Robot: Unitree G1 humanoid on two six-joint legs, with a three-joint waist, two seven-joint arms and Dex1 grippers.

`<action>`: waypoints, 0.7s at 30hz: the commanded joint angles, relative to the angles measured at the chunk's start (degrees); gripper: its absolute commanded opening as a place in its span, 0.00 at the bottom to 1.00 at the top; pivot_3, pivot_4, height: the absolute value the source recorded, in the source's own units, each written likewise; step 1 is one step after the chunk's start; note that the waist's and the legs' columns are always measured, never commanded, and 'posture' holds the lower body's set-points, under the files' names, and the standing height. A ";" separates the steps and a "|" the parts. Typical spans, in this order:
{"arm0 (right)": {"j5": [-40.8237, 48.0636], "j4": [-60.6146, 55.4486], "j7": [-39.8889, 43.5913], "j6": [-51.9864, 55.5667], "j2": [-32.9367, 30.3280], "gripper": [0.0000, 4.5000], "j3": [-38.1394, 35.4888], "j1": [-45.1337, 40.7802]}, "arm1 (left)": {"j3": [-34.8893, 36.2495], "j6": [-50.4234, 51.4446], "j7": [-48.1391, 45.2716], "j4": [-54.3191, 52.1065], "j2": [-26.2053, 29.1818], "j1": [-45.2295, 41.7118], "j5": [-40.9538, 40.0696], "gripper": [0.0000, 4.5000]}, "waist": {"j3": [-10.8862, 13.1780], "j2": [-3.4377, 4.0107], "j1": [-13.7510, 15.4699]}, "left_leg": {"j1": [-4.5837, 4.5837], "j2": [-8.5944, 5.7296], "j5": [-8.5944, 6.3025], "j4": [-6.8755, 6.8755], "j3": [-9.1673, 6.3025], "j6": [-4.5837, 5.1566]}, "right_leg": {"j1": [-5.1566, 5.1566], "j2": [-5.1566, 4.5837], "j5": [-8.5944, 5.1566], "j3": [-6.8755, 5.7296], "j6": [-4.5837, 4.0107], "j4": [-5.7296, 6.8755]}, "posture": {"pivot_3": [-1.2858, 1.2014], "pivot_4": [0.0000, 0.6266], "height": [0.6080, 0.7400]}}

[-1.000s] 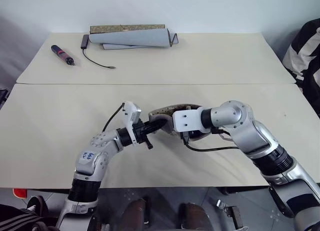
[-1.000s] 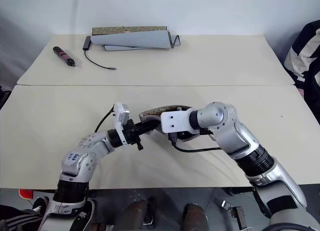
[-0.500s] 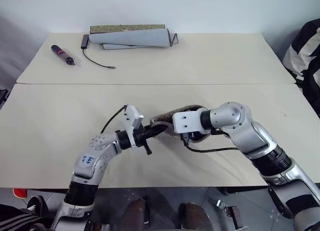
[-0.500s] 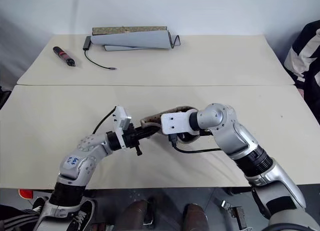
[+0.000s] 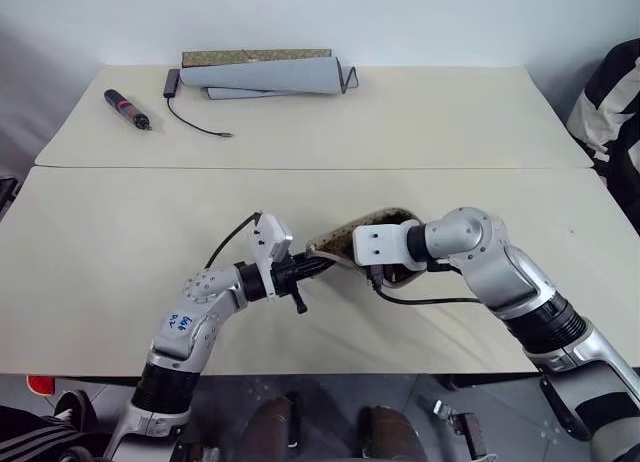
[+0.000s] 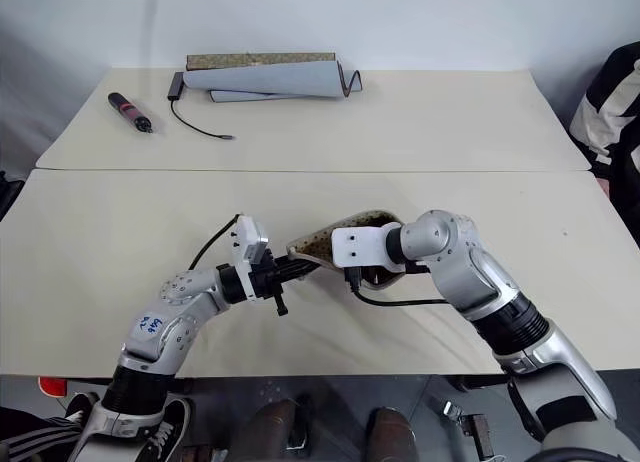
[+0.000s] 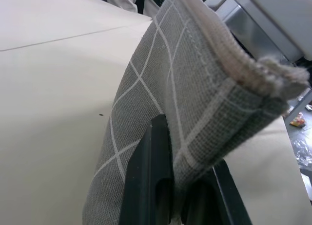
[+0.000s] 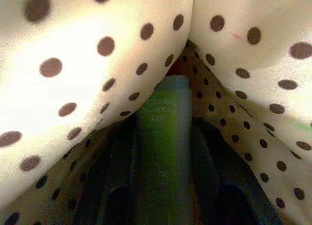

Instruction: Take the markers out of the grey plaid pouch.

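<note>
**Marker extraction in progress: nothing out of the pouch yet**

The grey plaid pouch (image 5: 345,244) is held lifted off the cream counter (image 5: 100,232), near its front middle. One end of it is pinched by the left claw (image 7: 170,196), whose black fingers (image 7: 148,176) are pressed together on the gridded fabric. The pouch mouth is turned toward the right arm, so that its brown-dotted lining is exposed.

The right claw (image 8: 163,186) is inserted into the pouch. In the right wrist view a green marker (image 8: 163,137) is seen lying between the two dark fingers, with dotted lining on all sides. The fingers stand close to the marker on either side; whether they are already clamped on it cannot be told.

Progress, as judged: the pouch is open and entered, and one marker is lined up for a grasp. No marker is seen lying on the counter, so every withdrawal is judged to be outstanding. How many markers are inside cannot be determined.

Surface and room: two cream counter sections are joined by a seam. On the far section, well apart from the work, a rolled grey mat (image 5: 265,74), a black-and-red pen-like tool (image 5: 126,109) and a thin black cable (image 5: 195,122) are noted. A pale wall is behind. Black-and-white striped fabric (image 5: 612,112) is seen at the right edge.
</note>
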 commanded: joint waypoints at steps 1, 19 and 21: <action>1.47 -2.81 -0.26 -2.64 -0.40 0.24 -2.95 -1.60 | 1.92 -0.24 1.26 -0.60 -0.45 -1.09 -0.93 0.00 | 0.00 0.00 -0.01 | 0.00 0.00 0.00 0.00 0.00 0.00 | 0.00 0.00 0.00 0.00 0.00 0.00 | 0.52 0.24 1.00; 6.22 -3.46 0.91 8.88 -0.18 0.24 -6.09 -2.13 | -1.70 -8.49 0.04 1.29 2.07 -0.27 5.88 0.00 | 0.00 0.00 -0.02 | 0.00 0.02 -0.03 -0.01 0.00 -0.02 | -0.02 0.01 0.00 0.00 0.00 0.01 | 0.52 0.24 1.00; 6.78 -4.02 1.35 8.62 -1.13 0.24 -6.20 -1.86 | 1.31 -6.65 2.60 2.57 0.14 -1.59 3.59 0.00 | 0.00 0.00 0.02 | 0.00 0.02 -0.03 0.00 -0.01 -0.02 | -0.01 0.01 0.00 0.00 0.00 0.00 | 0.52 0.24 1.00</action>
